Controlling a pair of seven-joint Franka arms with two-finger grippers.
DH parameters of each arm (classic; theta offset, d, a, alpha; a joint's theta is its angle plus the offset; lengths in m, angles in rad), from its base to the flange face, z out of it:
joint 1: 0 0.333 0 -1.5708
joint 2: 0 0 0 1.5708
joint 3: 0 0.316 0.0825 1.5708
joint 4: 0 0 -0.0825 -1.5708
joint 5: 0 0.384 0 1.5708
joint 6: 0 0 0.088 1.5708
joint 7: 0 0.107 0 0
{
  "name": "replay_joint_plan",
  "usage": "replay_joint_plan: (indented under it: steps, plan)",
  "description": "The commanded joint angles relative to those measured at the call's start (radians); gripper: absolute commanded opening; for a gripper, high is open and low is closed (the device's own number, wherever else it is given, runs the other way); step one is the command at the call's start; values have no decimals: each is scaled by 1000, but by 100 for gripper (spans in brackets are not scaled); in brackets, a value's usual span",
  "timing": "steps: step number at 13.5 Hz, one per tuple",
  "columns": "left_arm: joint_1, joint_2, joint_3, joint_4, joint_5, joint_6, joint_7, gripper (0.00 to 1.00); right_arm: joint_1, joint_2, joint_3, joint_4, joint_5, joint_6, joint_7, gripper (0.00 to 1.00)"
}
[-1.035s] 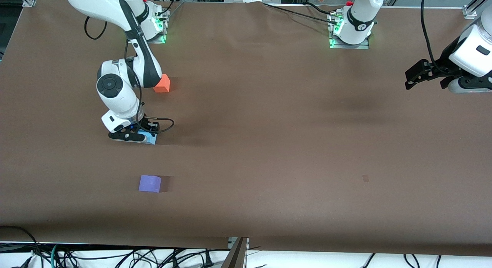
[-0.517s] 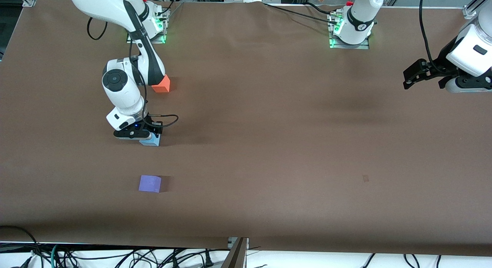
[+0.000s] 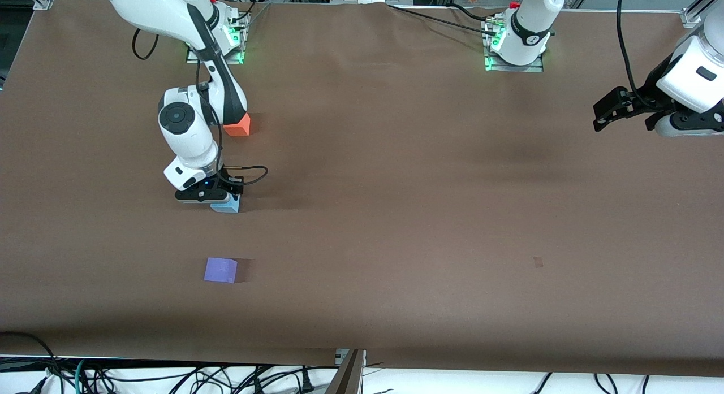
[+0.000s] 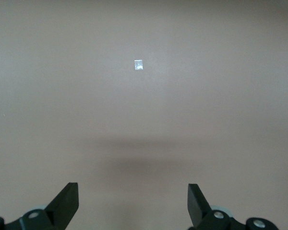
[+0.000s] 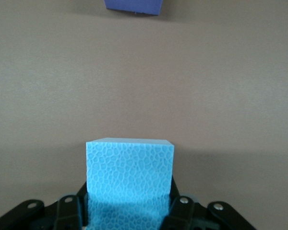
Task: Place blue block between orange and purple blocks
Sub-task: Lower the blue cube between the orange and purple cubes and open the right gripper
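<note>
Brown table (image 3: 396, 213), left gripper (image 3: 608, 112) waiting spread wide and empty at its own arm's end, right gripper (image 3: 218, 199) clenched on blue block (image 3: 226, 204), between orange block (image 3: 238, 125) and nearer purple block (image 3: 220, 269).

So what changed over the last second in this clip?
The right gripper, shut on the blue block, carried it a little toward the left arm's end of the table, into line between the orange block and the purple block. Nothing was released. The left gripper waits open. Orange and purple blocks did not move.
</note>
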Motion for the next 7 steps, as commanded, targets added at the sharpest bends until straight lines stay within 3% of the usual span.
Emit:
replay_joint_plan:
  steps: [1,2,5,7]
  plan:
    - [-5,15,-1,32,20,-15,-6,100,1,-14,8,-19,3,19,-12,45]
    - [-7,15,0,32,20,-15,-6,100,-1,-14,14,-13,8,15,-6,99]
    - [-5,15,0,32,20,-16,-6,100,-1,-26,14,34,8,-33,-17,100]
    - [-7,15,0,31,20,-16,-6,100,-1,-41,9,149,8,-223,-23,100]
